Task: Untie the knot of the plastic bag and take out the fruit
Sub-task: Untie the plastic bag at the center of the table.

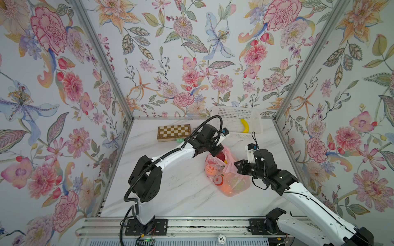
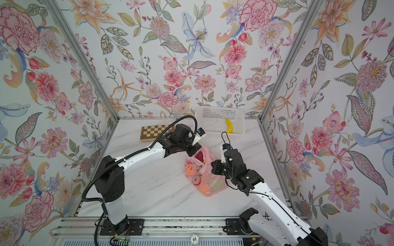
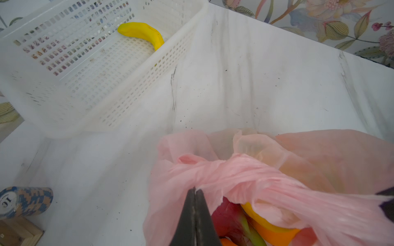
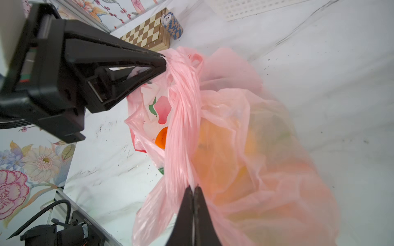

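The pink plastic bag (image 1: pixel 229 181) (image 2: pixel 205 181) lies on the marble table between both arms. Its handles are drawn into a twisted strand with the knot (image 3: pixel 215 168) (image 4: pixel 187 64) on it. My left gripper (image 3: pixel 195 189) (image 1: pixel 219 152) is shut on the plastic at the far end of that strand, right by the knot. My right gripper (image 4: pixel 193 187) (image 1: pixel 236 164) is shut on the strand's near end. Fruit shows in the bag's mouth: a magenta dragon fruit (image 3: pixel 228 215) and a yellow-orange one (image 3: pixel 270 233). Other orange and green fruit is blurred behind the plastic.
A white perforated basket (image 1: pixel 254 112) with a yellow banana (image 1: pixel 245 126) stands at the back right. A folded chessboard (image 1: pixel 173 132) lies at the back left, with a stack of blue poker chips (image 4: pixel 172 25) next to it. Flowered walls enclose the table.
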`<control>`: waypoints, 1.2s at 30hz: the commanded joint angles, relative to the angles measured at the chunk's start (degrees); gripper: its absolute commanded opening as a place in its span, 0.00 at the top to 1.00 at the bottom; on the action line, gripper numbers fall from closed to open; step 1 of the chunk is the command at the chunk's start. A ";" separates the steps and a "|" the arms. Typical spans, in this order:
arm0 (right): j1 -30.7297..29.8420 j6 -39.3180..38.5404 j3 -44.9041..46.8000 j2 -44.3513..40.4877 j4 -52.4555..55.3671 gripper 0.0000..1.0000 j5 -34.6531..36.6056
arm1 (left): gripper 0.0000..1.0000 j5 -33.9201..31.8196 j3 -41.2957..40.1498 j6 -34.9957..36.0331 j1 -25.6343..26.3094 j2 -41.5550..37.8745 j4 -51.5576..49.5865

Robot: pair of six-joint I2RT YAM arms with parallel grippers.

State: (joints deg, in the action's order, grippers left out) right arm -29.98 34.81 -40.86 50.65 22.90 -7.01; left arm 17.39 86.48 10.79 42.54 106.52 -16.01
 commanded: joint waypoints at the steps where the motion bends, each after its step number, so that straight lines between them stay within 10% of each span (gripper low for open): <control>1: 1.35 1.37 2.51 -4.24 3.22 1.00 5.36 | 1.00 -5.93 -2.38 -5.41 -2.66 -2.17 2.51; 13: 10.81 7.27 8.54 -16.08 6.28 0.98 11.10 | 0.80 -10.24 -14.19 -15.27 -10.11 -11.29 10.66; 19: 12.04 6.98 6.92 -17.33 7.04 0.50 11.51 | 0.42 -6.15 -16.18 -16.63 -10.11 -15.19 12.04; 26: 12.00 -0.33 -2.85 -15.58 8.91 0.35 14.38 | 0.38 -4.69 -18.83 -23.04 -7.79 -22.52 12.32; 36: 11.66 -18.30 -20.03 3.30 10.35 0.27 -4.65 | 0.37 -16.81 -11.22 -35.49 -0.45 -20.63 -5.48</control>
State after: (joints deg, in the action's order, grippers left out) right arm -18.24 23.75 -56.69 48.31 30.74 -3.64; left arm 4.60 73.06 -18.31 41.74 84.09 -13.76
